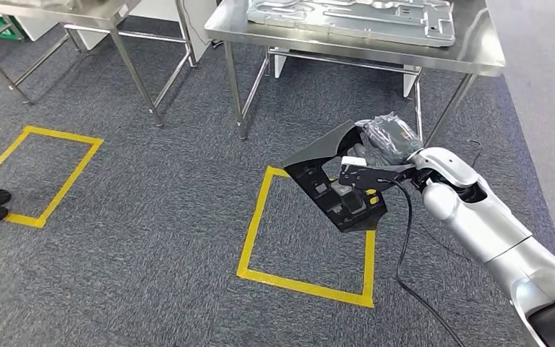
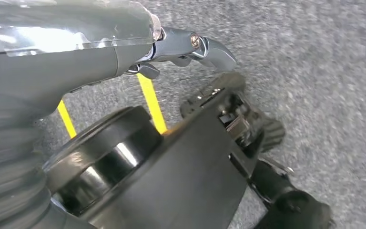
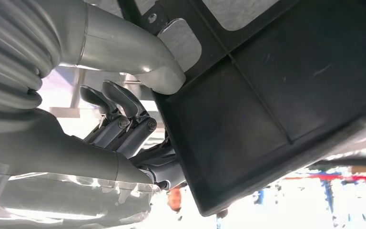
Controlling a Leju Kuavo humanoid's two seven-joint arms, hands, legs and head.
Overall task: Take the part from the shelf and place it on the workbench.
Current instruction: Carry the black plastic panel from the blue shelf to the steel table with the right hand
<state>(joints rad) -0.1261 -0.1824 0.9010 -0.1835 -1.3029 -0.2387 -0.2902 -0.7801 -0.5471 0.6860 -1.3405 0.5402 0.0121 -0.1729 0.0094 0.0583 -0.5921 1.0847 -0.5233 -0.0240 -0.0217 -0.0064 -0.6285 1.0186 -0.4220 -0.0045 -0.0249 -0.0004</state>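
Right now the right hand (image 1: 383, 141) holds the black part (image 1: 336, 189) out in front of the robot, above the grey carpet (image 1: 152, 210) and over the far right corner of a yellow tape square (image 1: 249, 238) on the floor. From the head view the part is a flat, angular black plastic piece with ribs and cut-outs, tilted so one edge points down toward the square — its upper edge sits in the hand. The right wrist view shows the grip closely: the thick grey thumb (image 3: 138, 57) presses on one face of the part (image 3: 276, 95) at its rim, while the darker fingers (image 3: 124, 119) curl against the other side, so the piece is pinched between them.

Beyond the square stands a steel workbench (image 1: 477, 54) with a large grey metal panel (image 1: 354, 18) lying on top; the part is well short of it and lower than its surface. A black cable (image 1: 403, 238) hangs beside the right arm.

The left hand (image 2: 190, 50) shows in its own wrist view over the carpet with nothing between its fingers — whether they are spread or curled I cannot tell.
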